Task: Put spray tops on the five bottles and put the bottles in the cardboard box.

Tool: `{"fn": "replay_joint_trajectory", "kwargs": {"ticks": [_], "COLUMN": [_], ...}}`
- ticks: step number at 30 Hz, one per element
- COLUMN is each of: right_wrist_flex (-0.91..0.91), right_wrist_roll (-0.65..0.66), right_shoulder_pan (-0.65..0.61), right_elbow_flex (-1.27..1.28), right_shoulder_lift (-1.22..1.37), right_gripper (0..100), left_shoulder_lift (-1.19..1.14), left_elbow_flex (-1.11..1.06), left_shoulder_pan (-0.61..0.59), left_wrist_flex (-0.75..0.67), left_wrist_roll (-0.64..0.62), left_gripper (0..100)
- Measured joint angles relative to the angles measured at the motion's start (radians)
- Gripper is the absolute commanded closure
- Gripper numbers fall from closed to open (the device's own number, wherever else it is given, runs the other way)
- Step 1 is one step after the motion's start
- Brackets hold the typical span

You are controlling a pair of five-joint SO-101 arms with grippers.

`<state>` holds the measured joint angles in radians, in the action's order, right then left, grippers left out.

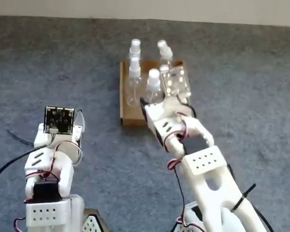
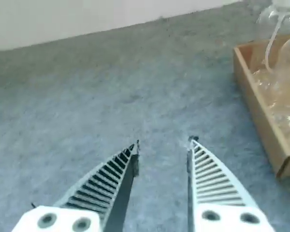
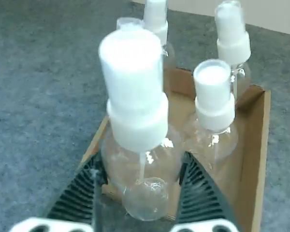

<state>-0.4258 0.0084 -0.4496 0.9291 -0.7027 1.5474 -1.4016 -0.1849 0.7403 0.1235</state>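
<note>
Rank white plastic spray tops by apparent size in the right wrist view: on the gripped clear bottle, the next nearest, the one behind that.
1. White spray top on the clear bottle between the fingers: largest, though nearest the camera.
2-3. Next nearest spray top and spray top behind it: alike.

5 clear bottles (image 1: 133, 92) all have white spray tops (image 1: 153, 77) on and are upright. They are bunched at the flat, open brown cardboard box (image 1: 128, 116). The front bottle (image 3: 137, 150) is in the air above it, pinched by the right gripper (image 3: 140, 169).
</note>
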Motion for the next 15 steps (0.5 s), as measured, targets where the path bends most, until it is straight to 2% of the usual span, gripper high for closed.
{"fn": "replay_joint_trajectory", "kwargs": {"ticks": [15], "right_wrist_flex": [0.173], "right_wrist_roll": [0.000], "right_shoulder_pan": [0.003], "right_elbow_flex": [0.071], "right_shoulder_lift": [0.000], "right_gripper": [99.5], "left_shoulder_lift": [-0.002], "left_elbow_flex": [-0.017], "left_shoulder_pan": [-0.006], "left_wrist_flex": [-0.023], "left_wrist_roll": [0.000], "left_gripper": [85]}}
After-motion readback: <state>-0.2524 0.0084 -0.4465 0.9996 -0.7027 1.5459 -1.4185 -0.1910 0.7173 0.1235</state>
